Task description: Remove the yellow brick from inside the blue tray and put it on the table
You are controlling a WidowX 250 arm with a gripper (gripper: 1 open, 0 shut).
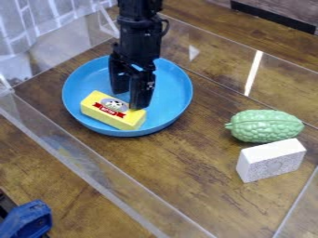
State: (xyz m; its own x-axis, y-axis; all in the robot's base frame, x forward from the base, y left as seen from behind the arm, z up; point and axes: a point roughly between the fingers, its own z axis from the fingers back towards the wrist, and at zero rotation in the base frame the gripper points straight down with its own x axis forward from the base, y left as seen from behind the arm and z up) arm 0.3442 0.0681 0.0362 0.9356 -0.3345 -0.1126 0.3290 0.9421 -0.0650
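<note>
"What does the picture centre on?"

"A round, shallow, bright-blue dish, the blue tray (pixel 172 109), with a raised rim. It sits on the table (pixel 162 177), which is dark brown wood planks with clear upright panels around the work area."

"Where is the yellow brick?"

"The yellow brick (pixel 113 112) lies inside the blue tray, in the part toward the bottom left of the view. It is a small rectangular block, set at a slant, with a red-and-white picture label on top."

"And the hand?"

"The black gripper (pixel 132 94) reaches down from the top of the view into the area of the tray, its fingers just beside the brick's upper edge. They are close together, and nothing is held between them. Whether a fingertip touches the brick or the tray floor, I cannot tell."

"Anything else around the tray?"

"To the right of it, well apart, a bumpy pale-green object (pixel 265 125) rests on the table, and just below that a white-grey block (pixel 270 160). Below and left of the tray, at the view's corner, is a blue object (pixel 26 220), partly cut off."
</note>
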